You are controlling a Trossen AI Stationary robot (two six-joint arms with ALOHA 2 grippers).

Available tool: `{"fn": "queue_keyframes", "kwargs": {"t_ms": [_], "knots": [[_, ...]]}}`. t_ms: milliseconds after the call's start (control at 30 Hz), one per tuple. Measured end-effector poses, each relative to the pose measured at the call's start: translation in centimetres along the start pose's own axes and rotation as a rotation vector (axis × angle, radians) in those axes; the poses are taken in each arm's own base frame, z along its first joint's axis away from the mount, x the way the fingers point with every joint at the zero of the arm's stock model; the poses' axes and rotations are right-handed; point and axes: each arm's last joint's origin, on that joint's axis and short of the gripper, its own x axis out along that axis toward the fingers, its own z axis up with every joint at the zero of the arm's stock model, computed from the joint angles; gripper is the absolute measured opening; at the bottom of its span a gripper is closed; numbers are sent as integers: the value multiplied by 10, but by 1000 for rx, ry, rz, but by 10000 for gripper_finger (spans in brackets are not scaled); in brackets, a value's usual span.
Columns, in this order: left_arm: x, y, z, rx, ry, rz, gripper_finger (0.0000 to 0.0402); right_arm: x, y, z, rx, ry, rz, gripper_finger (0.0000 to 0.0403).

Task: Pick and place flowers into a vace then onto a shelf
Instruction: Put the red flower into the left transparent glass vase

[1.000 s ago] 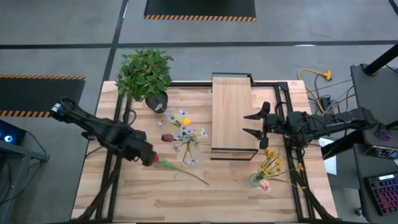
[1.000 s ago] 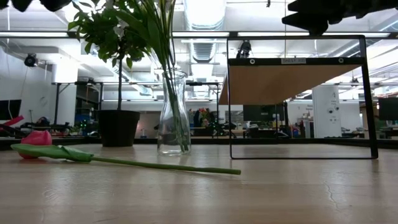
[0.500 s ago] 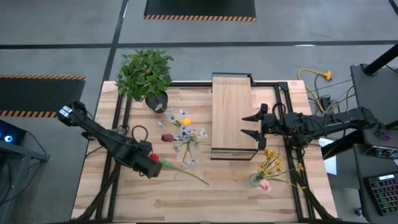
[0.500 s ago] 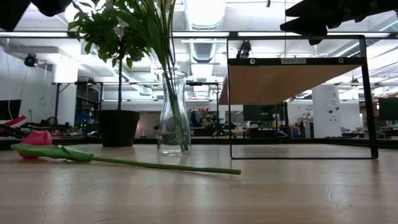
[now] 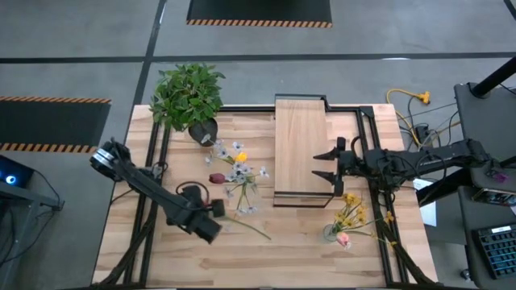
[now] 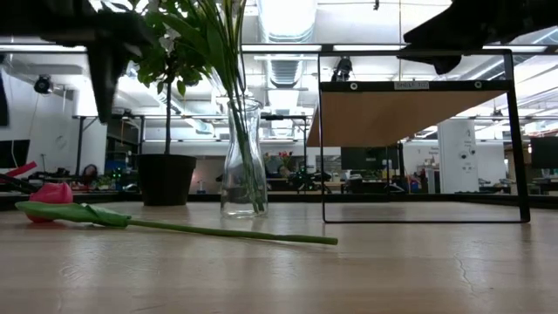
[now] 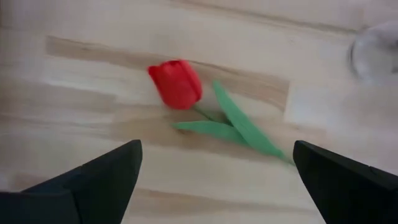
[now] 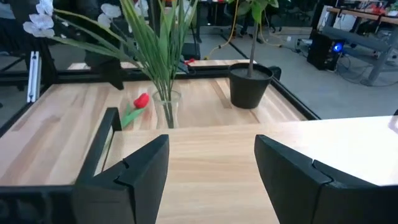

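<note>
Hovering over the wooden bench (image 5: 129, 242) near its front edge, left gripper (image 7: 214, 171), fingers released wide, above the red long-stemmed tulip (image 7: 177, 84) lying flat. Right gripper (image 5: 322, 165), fingers parted and empty, above the pale-wood plank shelf (image 5: 298, 141). Clear glass vase (image 6: 243, 161) holds stems mid-bench.

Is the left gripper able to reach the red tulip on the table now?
Probably yes. The left gripper hangs open just over the red tulip, which lies alone on the bare tabletop; nothing stands between them.
</note>
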Motion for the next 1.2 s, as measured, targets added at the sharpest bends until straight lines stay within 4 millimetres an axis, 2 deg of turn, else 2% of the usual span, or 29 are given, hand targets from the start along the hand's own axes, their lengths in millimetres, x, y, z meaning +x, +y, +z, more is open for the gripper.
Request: {"fn": "queue_keyframes", "kwargs": {"t_ms": [300, 500, 700, 1000, 1200], "knots": [[50, -23, -33, -97, -22, -2, 400, 2, -1, -15, -11, 45, -3, 228], [78, -38, -38, -131, -81, -35, 400, 1, -1, -21, -19, 54, -1, 228], [89, -49, -33, -144, -92, -29, 400, 0, -1, -22, -20, 49, 0, 228], [94, -50, -30, -134, -45, 66, 398, 0, -1, -22, -19, 48, 3, 228], [96, -45, -30, -93, -14, 132, 366, 0, -1, -22, -15, 49, 3, 228]]}}
